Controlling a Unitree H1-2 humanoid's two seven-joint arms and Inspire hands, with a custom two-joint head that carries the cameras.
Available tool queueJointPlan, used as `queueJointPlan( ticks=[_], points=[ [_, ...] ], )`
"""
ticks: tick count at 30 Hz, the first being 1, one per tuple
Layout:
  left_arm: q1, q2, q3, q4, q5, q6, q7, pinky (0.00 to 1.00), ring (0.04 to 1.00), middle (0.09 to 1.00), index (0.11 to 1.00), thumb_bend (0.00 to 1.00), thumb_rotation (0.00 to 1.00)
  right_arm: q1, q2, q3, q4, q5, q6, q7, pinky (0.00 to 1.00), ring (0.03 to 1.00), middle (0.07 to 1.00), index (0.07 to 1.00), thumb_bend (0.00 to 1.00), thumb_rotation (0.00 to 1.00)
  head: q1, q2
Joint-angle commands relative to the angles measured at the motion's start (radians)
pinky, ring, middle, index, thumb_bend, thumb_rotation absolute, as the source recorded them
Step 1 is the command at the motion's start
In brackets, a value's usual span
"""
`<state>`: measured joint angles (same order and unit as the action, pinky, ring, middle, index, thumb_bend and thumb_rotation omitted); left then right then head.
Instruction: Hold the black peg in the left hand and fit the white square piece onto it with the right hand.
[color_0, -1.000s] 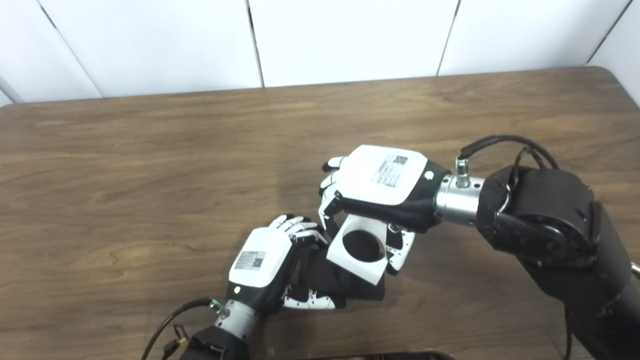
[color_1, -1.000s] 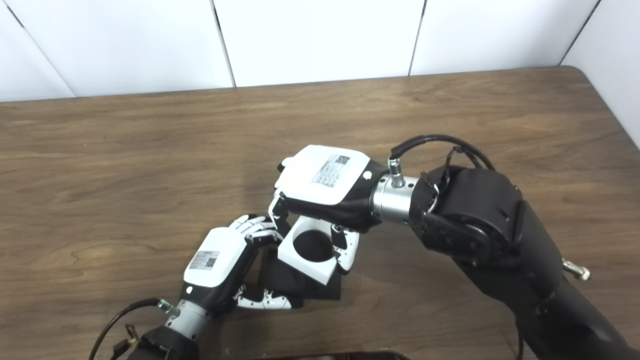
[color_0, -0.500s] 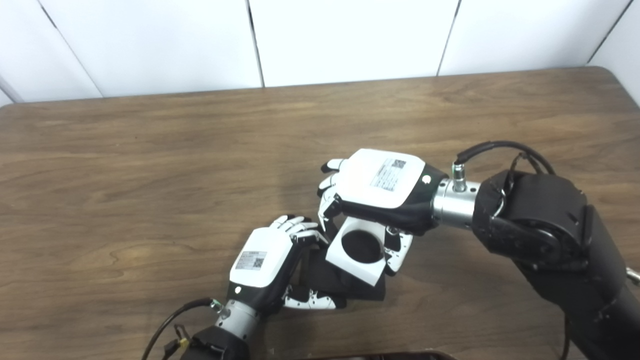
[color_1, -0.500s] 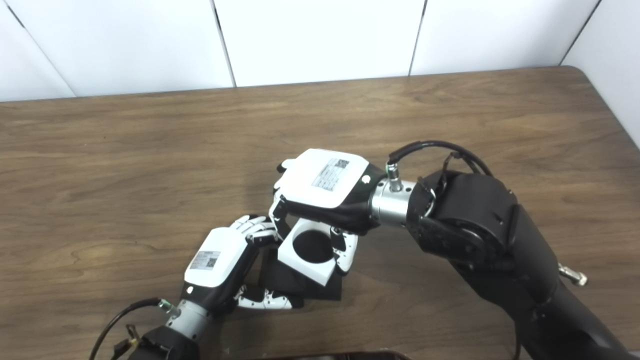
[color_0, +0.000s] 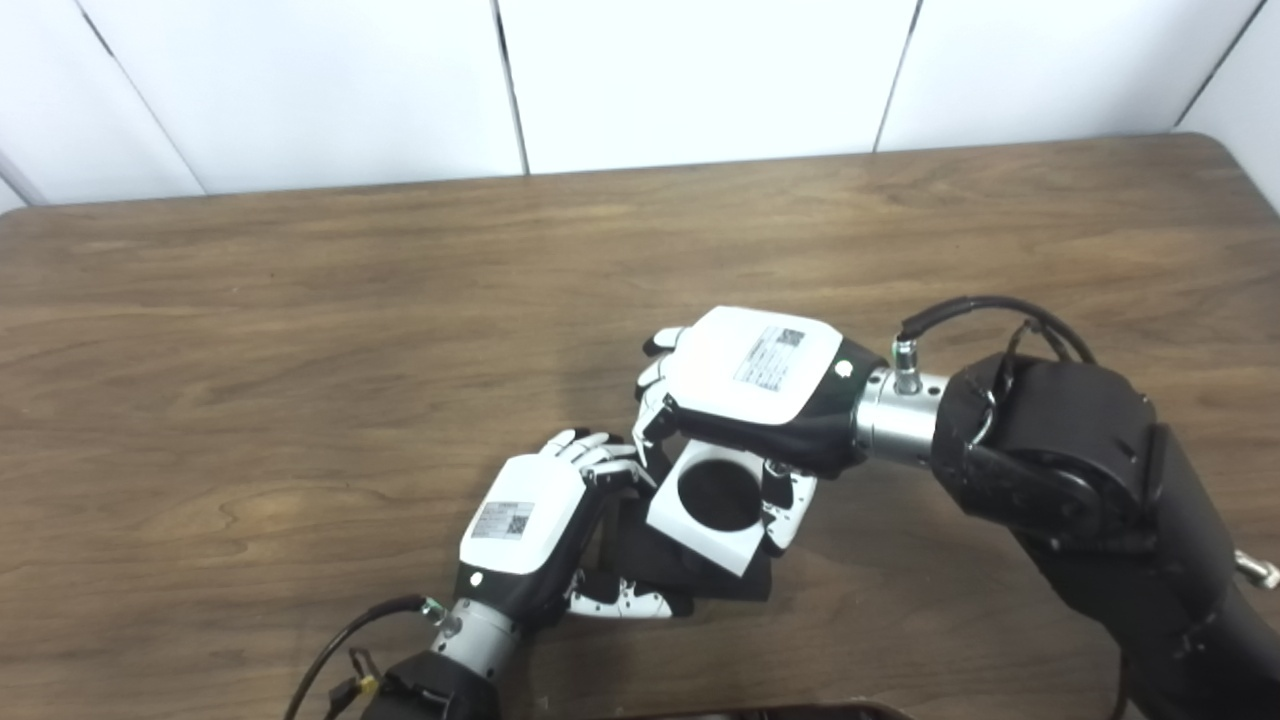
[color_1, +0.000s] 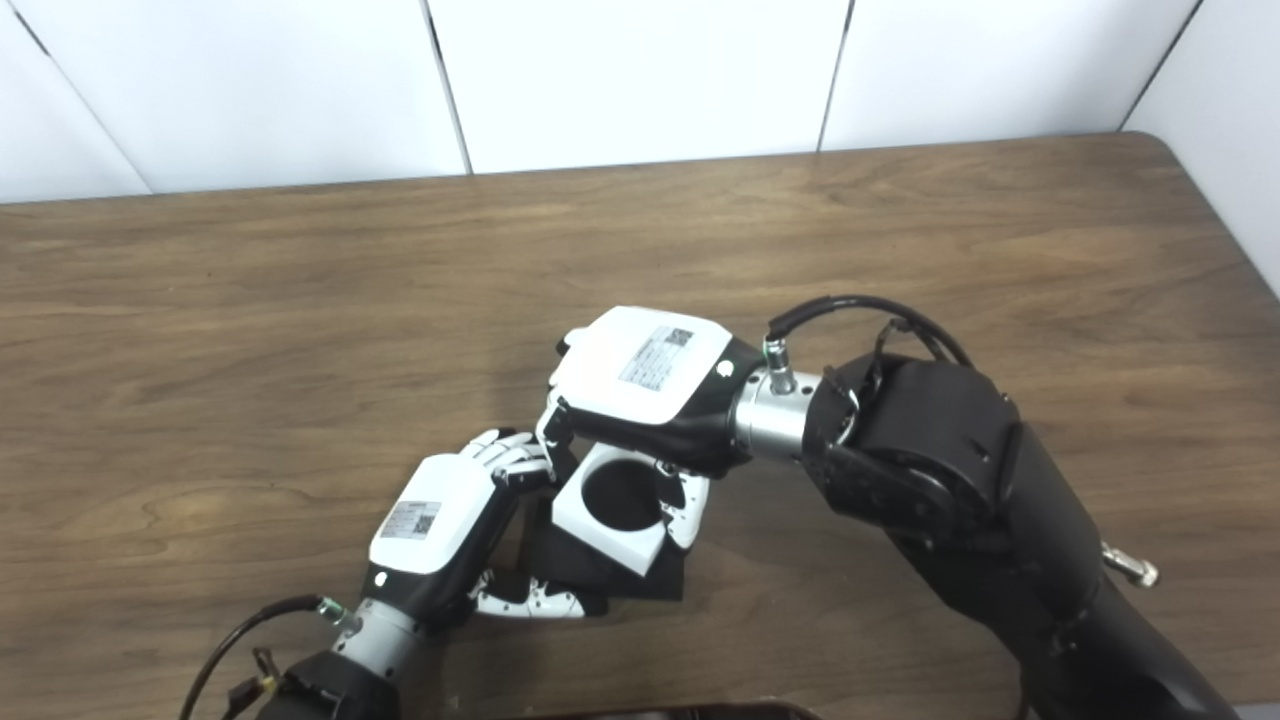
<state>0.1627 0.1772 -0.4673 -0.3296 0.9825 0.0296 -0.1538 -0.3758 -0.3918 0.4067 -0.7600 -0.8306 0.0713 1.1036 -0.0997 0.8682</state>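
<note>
The right hand's fingers (color_0: 652, 400) and thumb are clamped on opposite edges of the white square piece (color_0: 710, 505), the fingers at its 10 o'clock edge and the thumb at its 3 o'clock edge. The piece is tilted, its round hole facing up toward the cameras and its lowest corner pointing to 5 o'clock. The hole looks dark; whether the peg is inside it cannot be told. Directly beneath lies the black peg (color_0: 650, 555), of which mainly a flat dark base shows, so its long axis cannot be judged. The left hand (color_0: 525, 535), at 8 o'clock from the piece, is closed on that black part, fingers (color_0: 590, 452) above and thumb below. The right hand (color_0: 755, 385) covers the piece's 12 o'clock side. All sit near the 6 o'clock edge of the wooden table (color_0: 300, 330).
</note>
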Motion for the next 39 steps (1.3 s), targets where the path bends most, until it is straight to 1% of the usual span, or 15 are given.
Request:
queueJointPlan(
  ticks=[1, 3, 4, 5, 7, 8, 11, 17, 20, 24, 27, 32, 34, 36, 39],
  points=[
    [0.012, 0.006, -0.009, -0.001, 0.016, 0.010, -0.034, 0.91, 0.846, 0.783, 0.490, 0.50, 0.06, -0.022, 0.003, -0.006, -0.013, -0.025, -0.026, -0.018, 0.93, 0.846, 0.719, 0.484, 0.52, 0.14, 0.001, 0.001],
    [0.012, 0.006, -0.010, 0.000, 0.017, 0.008, -0.031, 0.91, 0.845, 0.783, 0.490, 0.50, 0.06, -0.018, 0.003, -0.006, -0.013, -0.041, -0.033, -0.016, 0.93, 0.850, 0.724, 0.490, 0.52, 0.15, 0.001, 0.001],
    [0.011, 0.006, -0.009, 0.001, 0.017, 0.008, -0.031, 0.91, 0.844, 0.781, 0.490, 0.50, 0.06, -0.017, 0.003, -0.005, -0.012, -0.051, -0.037, -0.014, 0.92, 0.850, 0.726, 0.568, 0.75, 0.24, 0.000, 0.000],
    [0.010, 0.006, -0.009, 0.001, 0.017, 0.008, -0.032, 0.91, 0.844, 0.781, 0.490, 0.50, 0.06, -0.017, 0.003, -0.004, -0.010, -0.060, -0.039, -0.010, 0.92, 0.851, 0.729, 0.606, 0.86, 0.31, 0.000, 0.000],
    [0.009, 0.006, -0.010, 0.002, 0.018, 0.009, -0.033, 0.91, 0.844, 0.782, 0.490, 0.50, 0.06, -0.020, 0.003, -0.002, -0.010, -0.075, -0.031, 0.018, 0.93, 0.859, 0.744, 0.661, 0.96, 0.43, 0.002, 0.000],
    [0.009, 0.006, -0.010, 0.002, 0.019, 0.009, -0.033, 0.91, 0.844, 0.782, 0.490, 0.50, 0.06, -0.022, 0.004, -0.002, -0.012, -0.079, -0.026, 0.031, 0.95, 0.869, 0.757, 0.681, 0.98, 0.47, 0.002, 0.000],
    [0.009, 0.007, -0.010, 0.002, 0.019, 0.008, -0.034, 0.91, 0.843, 0.782, 0.490, 0.50, 0.06, -0.025, 0.010, -0.004, -0.014, -0.100, -0.020, 0.063, 0.97, 0.880, 0.776, 0.700, 1.00, 0.52, 0.002, 0.000],
    [0.009, 0.008, -0.009, 0.007, 0.014, 0.001, -0.025, 0.91, 0.843, 0.782, 0.490, 0.50, 0.06, -0.032, 0.015, -0.014, -0.019, -0.111, -0.017, 0.092, 0.98, 0.891, 0.789, 0.714, 1.00, 0.56, 0.002, 0.000],
    [0.010, 0.006, -0.009, 0.006, 0.016, 0.004, -0.028, 0.91, 0.844, 0.783, 0.490, 0.50, 0.06, -0.034, 0.018, -0.034, -0.028, -0.107, 0.000, 0.091, 0.99, 0.893, 0.789, 0.719, 1.00, 0.55, 0.005, -0.001],
    [0.009, 0.005, -0.010, 0.007, 0.021, 0.008, -0.030, 0.91, 0.846, 0.784, 0.490, 0.50, 0.06, -0.033, 0.020, -0.086, -0.035, -0.089, 0.019, 0.061, 0.97, 0.883, 0.783, 0.712, 1.00, 0.52, 0.007, -0.003],
    [0.008, 0.002, -0.010, 0.006, 0.032, 0.013, -0.027, 0.91, 0.842, 0.780, 0.491, 0.50, 0.06, -0.024, 0.006, -0.136, -0.039, -0.068, 0.026, 0.040, 0.96, 0.876, 0.773, 0.705, 0.98, 0.51, 0.007, -0.003],
    [0.010, -0.001, -0.007, 0.004, 0.063, 0.019, -0.022, 0.88, 0.826, 0.768, 0.498, 0.50, 0.08, 0.018, -0.006, -0.220, -0.041, -0.032, 0.043, 0.008, 0.95, 0.861, 0.762, 0.696, 0.99, 0.47, 0.011, -0.003],
    [0.013, -0.006, -0.005, 0.002, 0.081, 0.026, -0.019, 0.88, 0.821, 0.768, 0.592, 0.61, 0.20, 0.049, -0.015, -0.247, -0.036, -0.022, 0.045, -0.012, 0.95, 0.859, 0.760, 0.689, 0.99, 0.46, 0.009, -0.003],
    [0.016, -0.012, -0.001, 0.000, 0.089, 0.030, -0.015, 0.87, 0.818, 0.776, 0.698, 0.74, 0.33, 0.073, -0.022, -0.263, -0.032, -0.022, 0.044, -0.027, 0.94, 0.855, 0.753, 0.684, 1.00, 0.46, 0.008, -0.003],
    [0.021, -0.025, 0.009, -0.003, 0.093, 0.044, -0.025, 0.88, 0.821, 0.805, 0.819, 0.87, 0.45, 0.102, -0.029, -0.279, -0.025, -0.023, 0.040, -0.051, 0.93, 0.849, 0.754, 0.682, 1.00, 0.47, 0.006, -0.002]
  ],
)
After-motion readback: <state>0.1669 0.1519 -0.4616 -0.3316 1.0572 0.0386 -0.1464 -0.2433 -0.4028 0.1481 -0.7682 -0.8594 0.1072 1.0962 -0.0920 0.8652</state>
